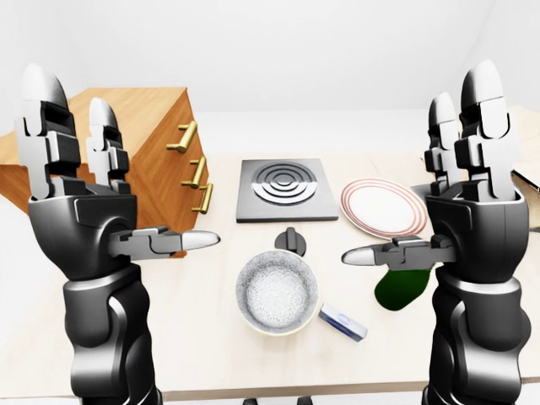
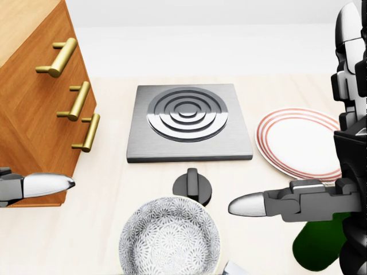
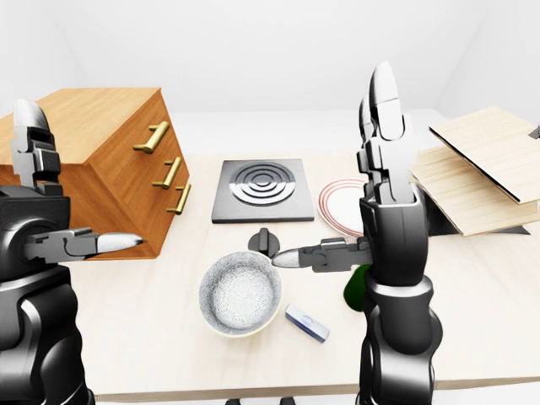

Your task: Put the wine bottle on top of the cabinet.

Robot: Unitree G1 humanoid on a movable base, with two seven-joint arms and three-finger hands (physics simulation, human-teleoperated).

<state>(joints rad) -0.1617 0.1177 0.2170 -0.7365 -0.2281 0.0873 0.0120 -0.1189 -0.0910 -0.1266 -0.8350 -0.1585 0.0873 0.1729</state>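
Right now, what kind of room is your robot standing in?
Probably a simulated kitchen counter: a single-ring hotplate with a black knob, a red-rimmed plate, a patterned bowl and a wooden drawer cabinet.

Count of things on the counter (image 1: pixel 211 295)
There were one wine bottle (image 1: pixel 403 287), one cabinet (image 3: pixel 101 160) with three handles, one hob (image 2: pixel 189 121), one knob (image 2: pixel 191 186), one bowl (image 1: pixel 277 292), one plate (image 1: pixel 384 207), one small box (image 3: pixel 307 322), two boards (image 3: pixel 477 173)
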